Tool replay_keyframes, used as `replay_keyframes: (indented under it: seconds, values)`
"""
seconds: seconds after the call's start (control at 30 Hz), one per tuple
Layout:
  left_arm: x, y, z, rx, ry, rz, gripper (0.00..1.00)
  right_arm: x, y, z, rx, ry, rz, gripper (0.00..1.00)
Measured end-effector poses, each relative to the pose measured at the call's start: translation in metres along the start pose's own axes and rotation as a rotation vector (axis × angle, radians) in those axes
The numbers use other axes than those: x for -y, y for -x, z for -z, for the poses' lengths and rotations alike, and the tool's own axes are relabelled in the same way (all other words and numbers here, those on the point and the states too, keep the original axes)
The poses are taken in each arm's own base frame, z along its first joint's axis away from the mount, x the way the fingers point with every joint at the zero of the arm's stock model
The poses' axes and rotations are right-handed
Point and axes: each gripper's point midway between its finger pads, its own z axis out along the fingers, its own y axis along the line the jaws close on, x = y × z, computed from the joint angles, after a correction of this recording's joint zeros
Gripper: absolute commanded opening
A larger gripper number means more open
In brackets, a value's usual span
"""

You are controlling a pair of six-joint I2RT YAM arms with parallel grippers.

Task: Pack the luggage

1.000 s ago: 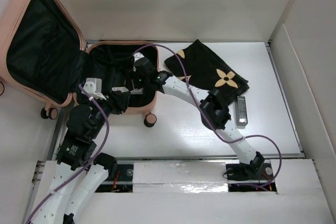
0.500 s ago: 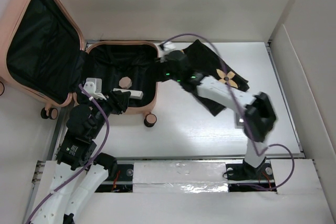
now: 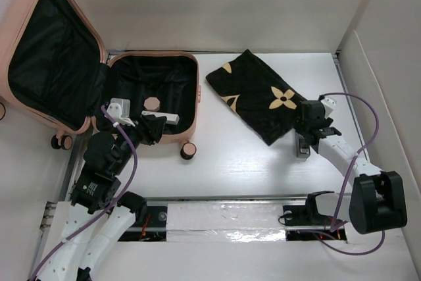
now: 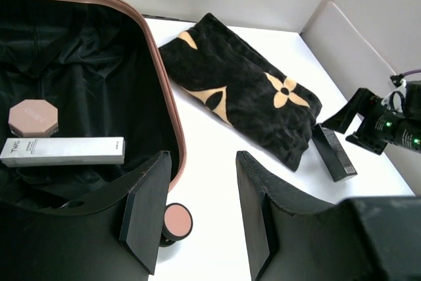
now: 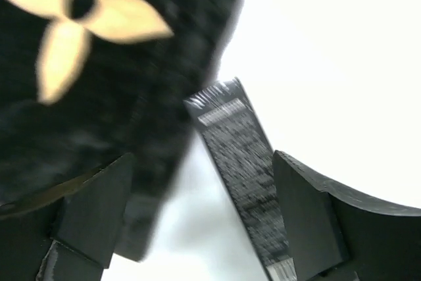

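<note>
Blurring in the right wrist view smears everything, so the print on the slim dark box (image 5: 242,153) cannot be read, and its near end runs out of that picture. From above, the same box is partly covered by the right end effector (image 3: 312,133). The luggage (image 3: 197,90) lies open at the left of the worktop (image 3: 237,162). Its raised lid is cut off by the picture's left edge, and the left arm hides part of its near wall. Lettering on the white box (image 4: 62,151) is too small to make out.

The right end effector hangs released over the dark box, its jaws spread wide with one on either side of it, and whether they touch it cannot be told. The left end effector (image 4: 202,182) is partway open at the near right corner of the luggage, one finger over the black lining and one over the worktop. It grasps nothing I can see, and a pink-capped wheel (image 4: 176,222) shows below the gap.

There is one piece of luggage holding two items, the white box and a pink compact (image 4: 33,118). One black cloth with gold flowers (image 3: 256,90) lies beside it, and the one dark box lies just beside the cloth.
</note>
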Motion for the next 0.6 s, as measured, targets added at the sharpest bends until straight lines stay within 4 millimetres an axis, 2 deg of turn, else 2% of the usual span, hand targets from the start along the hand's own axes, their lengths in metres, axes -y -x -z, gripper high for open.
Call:
replay_keyframes:
  seconds: [0.07, 0.27, 0.53, 0.6]
  values:
    - [0.001, 0.000, 0.000, -0.001, -0.004, 0.000, 0.41, 0.007, -0.007, 0.001, -0.022, -0.020, -0.002, 0.92]
    - [0.002, 0.001, 0.002, 0.007, -0.011, -0.001, 0.42, 0.018, -0.008, -0.001, -0.043, -0.049, -0.024, 0.87]
    - [0.004, 0.005, 0.007, 0.027, -0.017, -0.001, 0.41, 0.041, -0.019, -0.015, -0.131, -0.086, -0.055, 0.83]
    - [0.004, 0.007, 0.008, 0.034, -0.018, -0.001, 0.41, 0.042, -0.028, -0.021, -0.183, -0.078, -0.045, 0.76]
